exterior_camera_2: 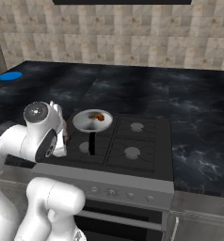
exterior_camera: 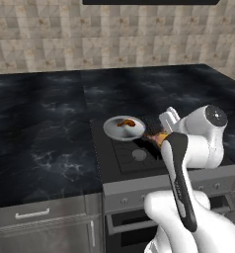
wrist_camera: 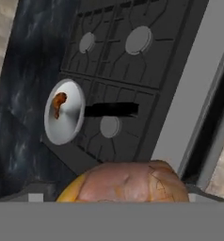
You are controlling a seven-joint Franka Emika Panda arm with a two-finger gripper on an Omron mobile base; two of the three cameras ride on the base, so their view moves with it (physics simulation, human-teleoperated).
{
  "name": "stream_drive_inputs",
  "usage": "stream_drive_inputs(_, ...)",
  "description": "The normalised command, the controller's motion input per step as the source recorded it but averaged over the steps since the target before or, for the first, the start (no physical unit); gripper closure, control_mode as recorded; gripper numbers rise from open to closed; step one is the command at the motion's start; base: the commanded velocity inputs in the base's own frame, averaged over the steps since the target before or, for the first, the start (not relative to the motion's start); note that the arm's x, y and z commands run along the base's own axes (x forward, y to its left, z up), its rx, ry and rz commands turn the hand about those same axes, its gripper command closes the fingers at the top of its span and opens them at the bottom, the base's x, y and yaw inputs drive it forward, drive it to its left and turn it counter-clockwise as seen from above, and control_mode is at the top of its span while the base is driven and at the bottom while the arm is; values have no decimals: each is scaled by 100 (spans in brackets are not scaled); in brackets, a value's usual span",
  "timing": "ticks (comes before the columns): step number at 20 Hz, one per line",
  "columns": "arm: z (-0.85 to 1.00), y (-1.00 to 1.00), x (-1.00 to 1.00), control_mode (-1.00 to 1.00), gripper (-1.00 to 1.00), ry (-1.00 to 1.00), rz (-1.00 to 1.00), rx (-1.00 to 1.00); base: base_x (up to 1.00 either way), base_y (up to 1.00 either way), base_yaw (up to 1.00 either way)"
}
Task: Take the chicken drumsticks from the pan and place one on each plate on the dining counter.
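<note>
— Hand view puts one drumstick (wrist_camera: 125,181) right under the lens, above the stove (wrist_camera: 132,70). Gripped?
— Yes, the gripper (exterior_camera: 158,134) looks clamped round it; the other drumstick (wrist_camera: 59,104) lies in the pan (wrist_camera: 69,127). I'd carry it level and slowly to the blue plate (exterior_camera_2: 10,75), then let go low.

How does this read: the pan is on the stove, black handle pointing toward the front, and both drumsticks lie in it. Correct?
Not quite. One drumstick lies in the pan; the second drumstick is gripped in the gripper, close up in the hand view. The rest holds: the pan is on the stove, black handle toward the front.
</note>
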Motion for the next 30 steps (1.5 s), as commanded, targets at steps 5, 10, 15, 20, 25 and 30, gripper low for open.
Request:
stream_drive_inputs(5,3,-10,-93,-100,100,27,-1,0,0,0,0)
stream_drive_inputs(10,0,0,0,100,100,0,0,0,-92,0,0)
stream_drive_inputs(15,0,0,0,100,100,0,0,0,-52,71,0)
stream_drive_inputs(20,0,0,0,100,100,0,0,0,-3,100,-11)
stream_drive_inputs(25,0,0,0,100,100,0,0,0,3,100,-23)
stream_drive_inputs(30,0,0,0,100,100,0,0,0,8,100,-23)
